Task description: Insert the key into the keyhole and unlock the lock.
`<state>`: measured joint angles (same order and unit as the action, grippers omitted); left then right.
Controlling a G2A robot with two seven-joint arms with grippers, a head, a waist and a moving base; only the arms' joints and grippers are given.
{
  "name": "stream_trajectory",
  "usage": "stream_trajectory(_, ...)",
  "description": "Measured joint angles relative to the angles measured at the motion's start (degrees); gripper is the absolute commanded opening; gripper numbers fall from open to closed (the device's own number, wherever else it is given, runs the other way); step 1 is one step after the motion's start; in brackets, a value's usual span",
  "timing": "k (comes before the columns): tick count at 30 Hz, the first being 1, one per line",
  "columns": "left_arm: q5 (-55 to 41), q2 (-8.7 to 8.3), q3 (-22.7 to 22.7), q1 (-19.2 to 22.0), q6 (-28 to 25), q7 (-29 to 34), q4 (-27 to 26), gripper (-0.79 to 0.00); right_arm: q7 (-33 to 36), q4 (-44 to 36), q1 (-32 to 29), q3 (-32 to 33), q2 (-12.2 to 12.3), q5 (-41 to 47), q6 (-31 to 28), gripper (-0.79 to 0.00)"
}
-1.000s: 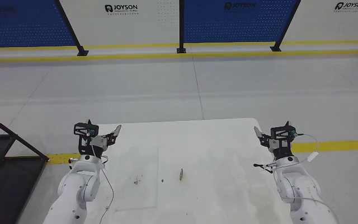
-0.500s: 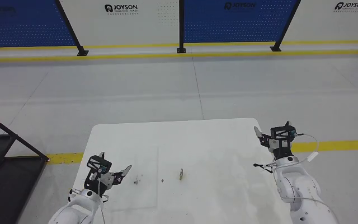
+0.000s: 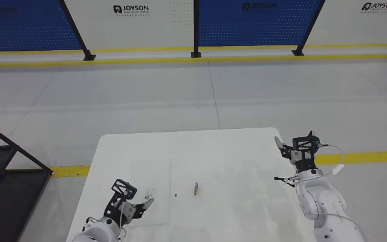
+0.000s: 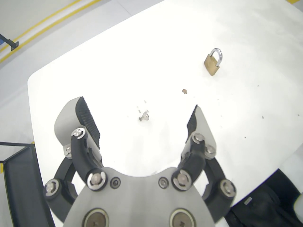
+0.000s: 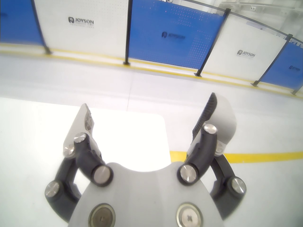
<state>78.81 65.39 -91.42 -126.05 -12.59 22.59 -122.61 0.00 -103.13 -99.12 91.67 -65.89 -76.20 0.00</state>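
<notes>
A small brass padlock (image 4: pixel 212 63) with a silver shackle lies on the white table (image 3: pixel 230 151), near the middle (image 3: pixel 195 188). A small silver key (image 4: pixel 144 116) lies flat on the table to the padlock's left. My left gripper (image 4: pixel 137 105) hangs open just short of the key, which shows between its two fingers; in the top view it is at the table's near left (image 3: pixel 138 202). My right gripper (image 5: pixel 149 101) is open and holds nothing, out at the table's right edge (image 3: pixel 293 139), far from both things.
A tiny brown speck (image 4: pixel 184 91) lies between key and padlock. A black metal frame (image 3: pixel 12 157) stands off the table's left side. A yellow floor line and blue and white barrier panels (image 5: pixel 175 36) run beyond the table.
My left gripper has come from the table's far left edge towards the near side and in towards the key. The right arm, key and padlock have not moved.
</notes>
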Motion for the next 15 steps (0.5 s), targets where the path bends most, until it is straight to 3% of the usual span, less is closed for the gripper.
stream_trajectory(5,2.3,0.27,4.5,6.0,2.8,9.1,2.7,-0.166,0.0,0.0,0.0,0.0,0.0,0.0,0.0,0.000)
stream_trajectory(6,2.7,0.32,5.3,6.9,3.0,10.3,3.3,-0.182,0.0,0.0,0.0,0.0,0.0,0.0,0.0,0.000)
stream_trajectory(8,3.4,0.46,7.1,9.2,3.6,12.8,4.9,-0.369,0.0,0.0,0.0,0.0,0.0,0.0,0.0,0.000)
stream_trajectory(15,5.9,0.96,11.9,14.8,6.5,18.0,9.3,-0.354,0.0,0.0,0.0,0.0,0.0,0.0,0.0,0.000)
